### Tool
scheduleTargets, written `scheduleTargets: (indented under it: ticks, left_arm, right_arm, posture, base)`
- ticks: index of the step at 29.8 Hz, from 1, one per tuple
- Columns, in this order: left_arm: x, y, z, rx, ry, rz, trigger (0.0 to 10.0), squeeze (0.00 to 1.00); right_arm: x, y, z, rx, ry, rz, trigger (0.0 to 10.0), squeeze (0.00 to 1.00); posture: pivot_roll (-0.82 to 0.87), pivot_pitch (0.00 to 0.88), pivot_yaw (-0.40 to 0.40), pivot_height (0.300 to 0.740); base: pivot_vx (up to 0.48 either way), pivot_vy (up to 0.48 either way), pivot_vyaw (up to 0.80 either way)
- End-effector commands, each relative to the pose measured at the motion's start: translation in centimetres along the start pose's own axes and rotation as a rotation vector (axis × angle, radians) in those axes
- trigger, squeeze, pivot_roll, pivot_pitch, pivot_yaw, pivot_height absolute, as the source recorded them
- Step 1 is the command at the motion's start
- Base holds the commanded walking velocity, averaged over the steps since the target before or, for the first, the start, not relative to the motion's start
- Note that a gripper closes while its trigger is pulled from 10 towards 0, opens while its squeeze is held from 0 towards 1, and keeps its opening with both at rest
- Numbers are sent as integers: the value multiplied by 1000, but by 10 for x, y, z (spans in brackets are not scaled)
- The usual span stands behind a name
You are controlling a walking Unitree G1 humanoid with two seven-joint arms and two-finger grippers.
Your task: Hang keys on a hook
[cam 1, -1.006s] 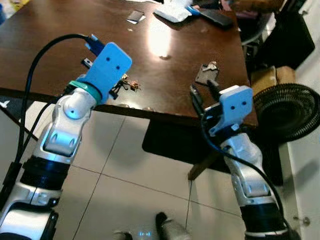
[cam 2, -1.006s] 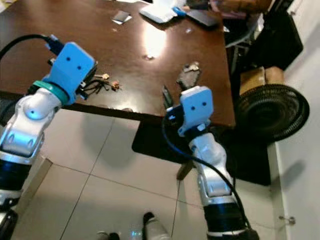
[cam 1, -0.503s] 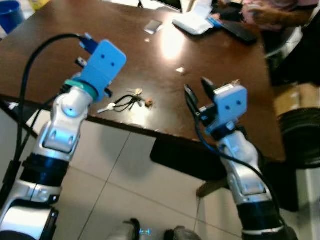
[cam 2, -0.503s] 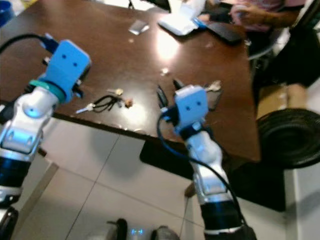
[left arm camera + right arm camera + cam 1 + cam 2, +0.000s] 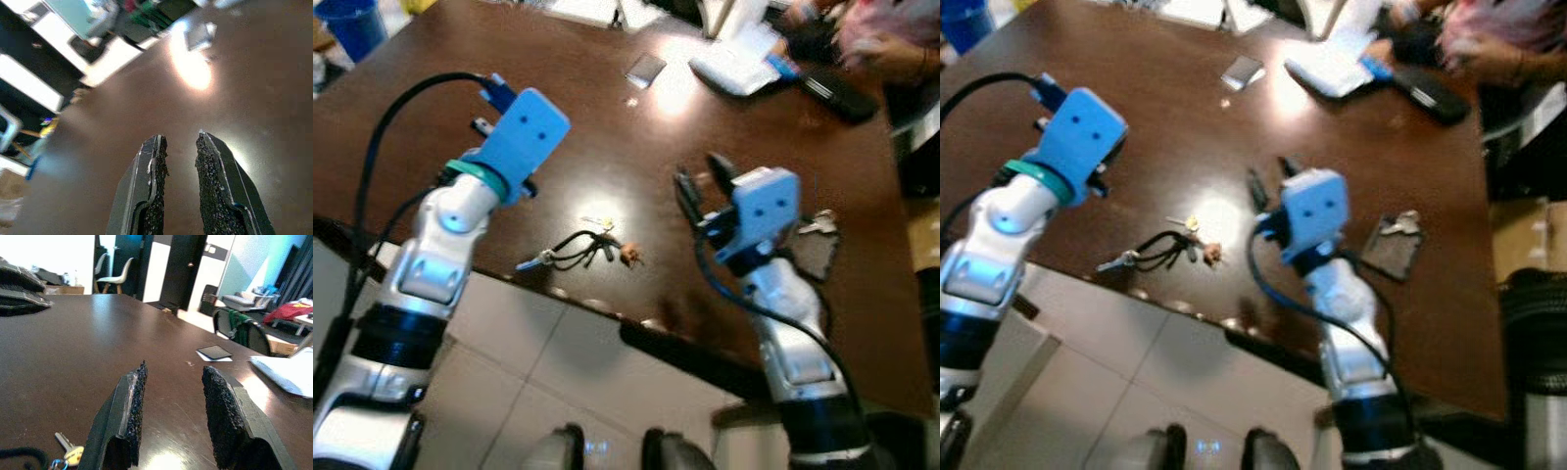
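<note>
A bunch of keys on a black cord (image 5: 582, 247) lies on the dark brown table (image 5: 440, 88), close to its near edge. My right gripper (image 5: 702, 178) hovers open over the table, just right of and beyond the keys. In the right wrist view one key (image 5: 68, 451) lies below and beside its fingers (image 5: 131, 396), with nothing between them. My left gripper (image 5: 180, 139) hangs over the table to the left of the keys, its fingers a small gap apart and empty. No hook can be made out.
A second key on a dark pouch (image 5: 813, 247) lies right of my right arm. Farther back are a small dark card (image 5: 646, 69), a white packet (image 5: 739, 67), a black remote (image 5: 837, 93) and a person's hands (image 5: 891, 39). A blue bin (image 5: 352, 24) stands beyond the table, far left.
The whole view has shifted as I came closer to the table. Both grippers still reach over the tabletop. The keys have not moved on the table.
</note>
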State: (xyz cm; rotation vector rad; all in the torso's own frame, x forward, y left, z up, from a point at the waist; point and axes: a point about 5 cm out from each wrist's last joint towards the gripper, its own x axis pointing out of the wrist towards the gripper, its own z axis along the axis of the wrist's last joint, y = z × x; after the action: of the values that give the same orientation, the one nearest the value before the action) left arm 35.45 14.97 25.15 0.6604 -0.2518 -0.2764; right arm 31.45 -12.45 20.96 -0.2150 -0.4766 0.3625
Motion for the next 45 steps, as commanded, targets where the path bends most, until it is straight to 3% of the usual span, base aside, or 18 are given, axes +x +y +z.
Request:
scheduleTargets:
  ticks: [1, 3, 4, 5, 7, 10, 11, 15, 19, 20, 25, 27, 31, 35, 45]
  left_arm:
    - [-3, -18, -11, -12, 38, -117, 10000, 0]
    - [-4, -23, -18, -1, 69, -176, 10000, 0]
    - [-11, -28, -28, 51, 106, -295, 10000, 0]
    - [-11, -28, -28, 51, 106, -295, 10000, 0]
    - [-21, -30, -40, 93, 144, -419, 10000, 0]
    - [-23, -28, -45, 80, 174, -446, 10000, 0]
    - [-24, -27, -48, 65, 193, -453, 10000, 0]
    - [-27, -29, -58, -136, 241, -533, 10000, 0]
    - [-29, -30, -58, -215, 225, -571, 10000, 0]
    - [-31, -29, -55, -265, 204, -602, 10000, 0]
    - [-33, -27, -41, -357, 131, -670, 10000, 0]
    - [-29, -20, -26, -406, 36, -681, 10000, 0]
    - [-28, -20, -24, -371, 8, -683, 10000, 0]
    - [-33, -37, -30, -309, 16, -766, 10000, 0]
    - [-29, -49, -32, -306, -4, -799, 10000, 0]
  right_arm:
    - [-5, -5, -2, -9, 16, -14, 10000, 0]
    - [-6, -5, -2, -10, 16, -15, 10000, 0]
    - [-7, -5, -2, -11, 16, -17, 10000, 0]
    - [-7, -5, -2, -11, 16, -17, 10000, 0]
    - [-10, -5, -1, -12, 18, -18, 10000, 0]
    - [-11, -5, -1, -11, 21, -17, 10000, 0]
    - [-12, -5, -1, -11, 23, -16, 10000, 0]
    - [-13, 4, -6, -2, 46, 38, 10000, 0]
    - [-12, 6, -7, -2, 49, 49, 10000, 0]
    - [-11, 5, -7, -2, 50, 51, 10000, 0]
    - [-12, 1, -8, -6, 57, 44, 10000, 0]
    - [-15, 3, -10, 0, 68, 34, 10000, 0]
    - [-19, 7, -11, 12, 75, 33, 10000, 0]
    - [-21, 7, -11, 14, 81, 39, 10000, 0]
    - [-21, 0, -8, -2, 80, 42, 10000, 0]
  posture:
    - [23, 166, 105, 740]
    - [20, 175, 108, 740]
    - [19, 182, 112, 740]
    - [19, 182, 112, 740]
    - [21, 189, 116, 740]
    - [25, 197, 120, 740]
    - [25, 197, 120, 740]
    - [37, 232, 121, 740]
    - [39, 245, 120, 740]
    - [42, 252, 119, 740]
    - [49, 254, 126, 740]
    - [45, 253, 130, 740]
    - [40, 255, 127, 740]
    - [27, 253, 113, 740]
    - [13, 267, 94, 740]
  base:
    - [0, 0, 0]
    - [0, 0, 0]
    - [0, 0, 0]
    - [0, 0, 0]
    - [0, 0, 0]
    - [0, 0, 0]
    - [0, 0, 0]
    - [0, 0, 0]
    - [0, 0, 0]
    - [0, 0, 0]
    - [0, 0, 0]
    - [0, 0, 0]
    - [0, 0, 0]
    - [0, 0, 0]
    - [0, 0, 0]
